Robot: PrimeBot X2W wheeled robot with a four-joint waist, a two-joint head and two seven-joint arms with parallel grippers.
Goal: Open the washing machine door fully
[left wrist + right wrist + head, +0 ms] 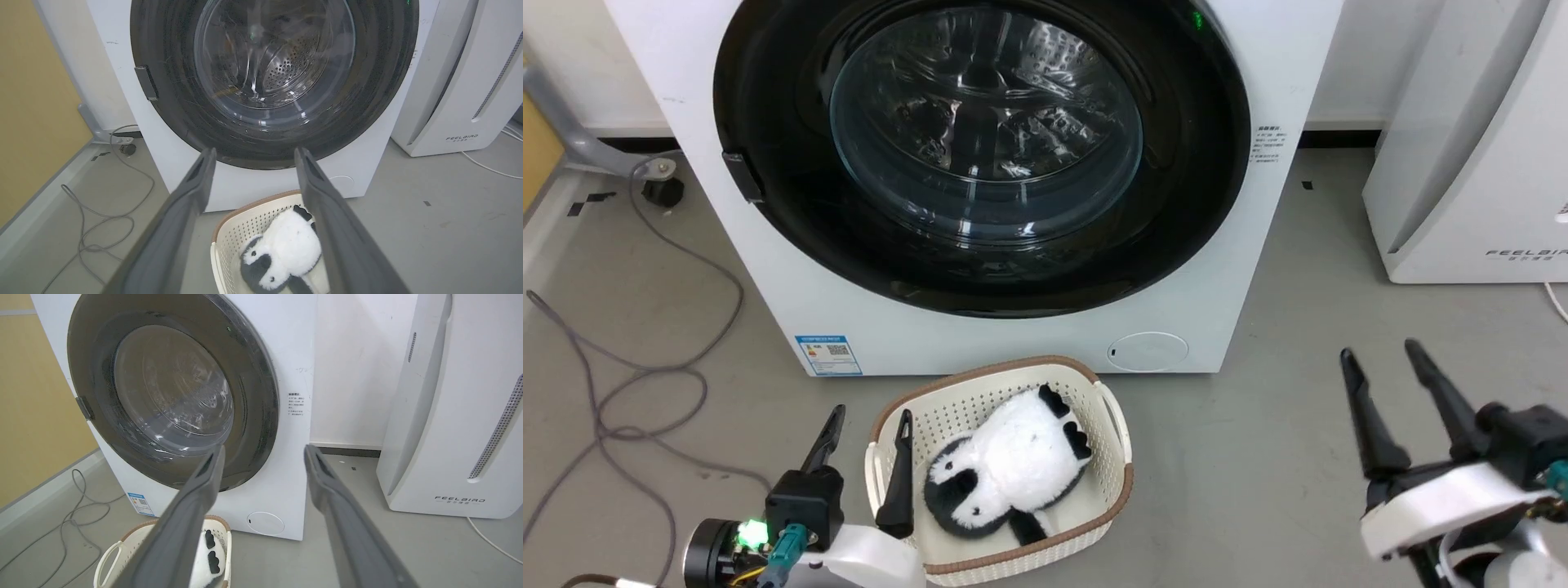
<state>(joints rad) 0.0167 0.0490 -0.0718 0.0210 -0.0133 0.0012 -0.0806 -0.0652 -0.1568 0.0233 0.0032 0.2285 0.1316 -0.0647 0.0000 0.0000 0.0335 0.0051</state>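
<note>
Starting the approach: no contact with the door yet.

- Left side: a loose cable (pixel 686 384) lies on the floor. The left gripper (pixel 872 414) hangs low with its jaws spread wide and empty, one finger crossing the left rim of the basket (pixel 1129 482).
- Small dark handle tab (pixel 743 175) on the left edge of the washing machine door (pixel 984 147). The door is shut against the washing machine (pixel 1013 343).
- The basket holds a plush penguin (pixel 1013 465) and sits on the floor just below the door.
- Right side: the right gripper (pixel 1380 349) is also wide open, holds nothing and is well apart from the machine. The FEELBIRD appliance (pixel 1462 163) stands beyond it.

Next move, my read: raise the left gripper to the tab, hook or pinch it and pull outward. The hinge is probably on the right, but I can't see it. The basket may sit close to the door's swing, so watch the lower arc.

View differences:
- The left wrist view shows the perforated drum (pixel 290 69) through the glass, where the head view gives mostly reflections.
- The right wrist view is oblique and shows the door rim lying flush on the front panel, with no gap.
- The head view has both grippers in one picture, plus a green light (pixel 1196 18) on the ring.
</note>
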